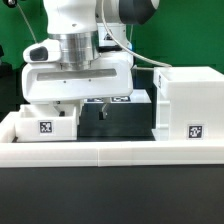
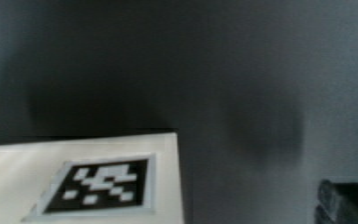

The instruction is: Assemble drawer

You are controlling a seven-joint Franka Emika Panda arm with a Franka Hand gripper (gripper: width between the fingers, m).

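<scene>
The fingers of the gripper [image 1: 88, 108] hang low over the black table [image 1: 125, 118], apart beneath the arm's broad white hand. Just beside them, on the exterior view's left, sits the drawer's small tray [image 1: 45, 122]. The tall box shell [image 1: 190, 100] stands apart on the exterior view's right, both tagged parts behind the low white wall [image 1: 110, 152]. The blurred wrist view shows a tagged white face [image 2: 105, 185] against dark ground, and which part it belongs to cannot be told.
</scene>
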